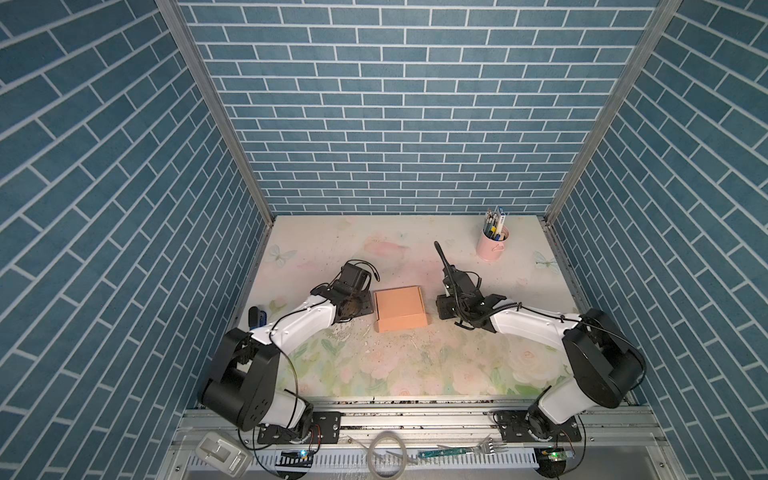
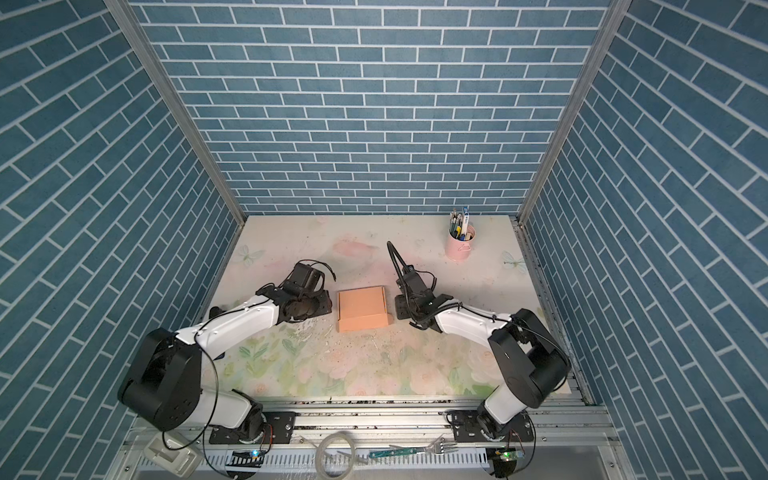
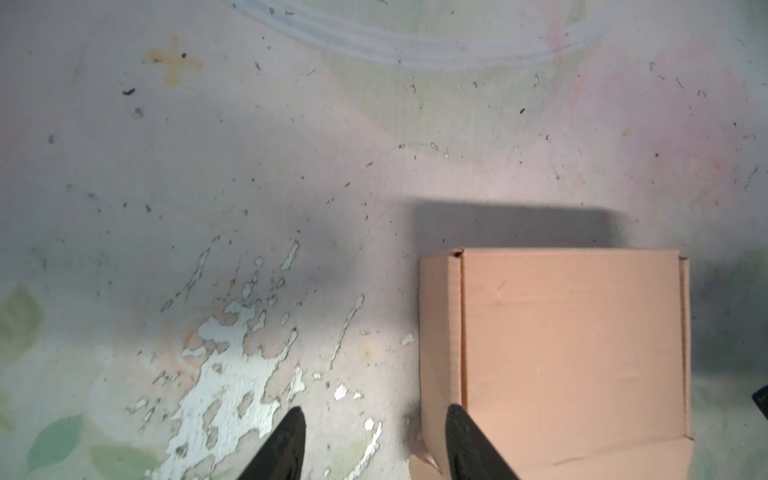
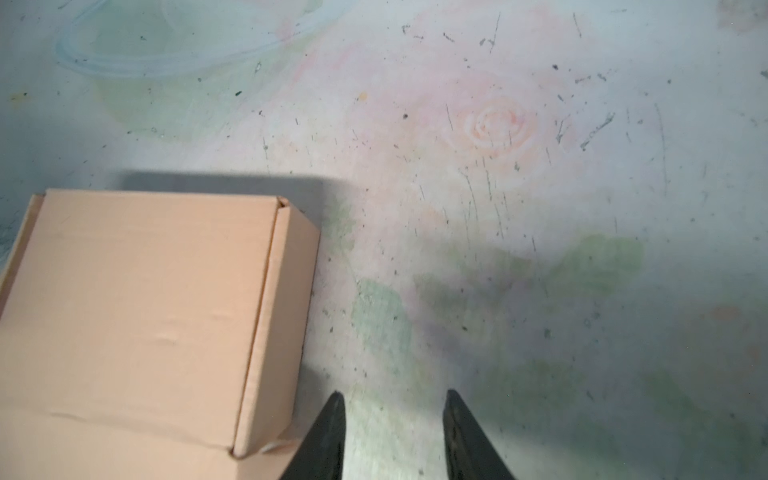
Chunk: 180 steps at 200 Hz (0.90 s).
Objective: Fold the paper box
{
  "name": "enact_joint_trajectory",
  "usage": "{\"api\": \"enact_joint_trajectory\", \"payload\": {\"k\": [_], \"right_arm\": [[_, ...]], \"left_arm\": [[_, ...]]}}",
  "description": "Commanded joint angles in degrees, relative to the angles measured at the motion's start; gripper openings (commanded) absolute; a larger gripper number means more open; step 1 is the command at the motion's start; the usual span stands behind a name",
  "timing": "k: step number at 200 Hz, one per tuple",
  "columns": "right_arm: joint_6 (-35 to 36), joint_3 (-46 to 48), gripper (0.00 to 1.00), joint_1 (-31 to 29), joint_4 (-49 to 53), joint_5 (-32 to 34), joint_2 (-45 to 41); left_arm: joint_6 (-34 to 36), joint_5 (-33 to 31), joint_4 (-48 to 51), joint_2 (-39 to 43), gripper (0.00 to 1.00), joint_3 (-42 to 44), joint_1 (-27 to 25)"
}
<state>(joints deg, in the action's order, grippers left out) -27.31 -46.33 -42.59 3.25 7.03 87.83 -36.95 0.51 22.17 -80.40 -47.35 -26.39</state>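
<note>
The paper box (image 1: 400, 309) sits with its lid down in the middle of the worktop (image 1: 415, 374), between the two arms. The left fingers (image 3: 286, 449) are spread apart and hold nothing. One tip is right at the box's side. The right fingers (image 4: 328, 436) are apart too, empty, just beside the box.

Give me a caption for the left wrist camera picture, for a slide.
Left gripper, jaws open, at a side wall of the closed paper box on the scuffed floral table.
</note>
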Motion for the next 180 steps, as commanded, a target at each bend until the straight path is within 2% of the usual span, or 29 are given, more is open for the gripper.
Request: {"api": "enact_joint_trajectory", "payload": {"k": [1, 39, 90, 127, 180], "right_arm": [[-4.34, 2.81, 0.4, -1.53, -1.69, -2.01, -3.68], [-6.42, 5.97, 0.41, -3.63, -4.04, -2.76, -8.63], [-8.51, 7.21, 0.41, -4.37, -7.77, -5.92, -8.58], [-9.72, 7.17, 0.41, -4.55, -10.45, -8.22, -6.31], [-11.18, 8.2, 0.4, -5.46, -13.04, -9.48, -3.73]], "left_arm": [[-2.14, 2.21, 1.01, 3.7, 0.56, 3.19, -0.46], [-4.43, 2.27, 1.27, 9.64, 0.56, 7.02, -4.25], [-5.82, 1.23, 0.12, 12.88, 0.57, 11.25, -7.53], [-7.0, 3.67, -6.45, 11.13, 0.57, 13.87, -8.63], [-7.03, 4.84, -11.26, 6.87, 0.57, 12.97, -10.1]]}}
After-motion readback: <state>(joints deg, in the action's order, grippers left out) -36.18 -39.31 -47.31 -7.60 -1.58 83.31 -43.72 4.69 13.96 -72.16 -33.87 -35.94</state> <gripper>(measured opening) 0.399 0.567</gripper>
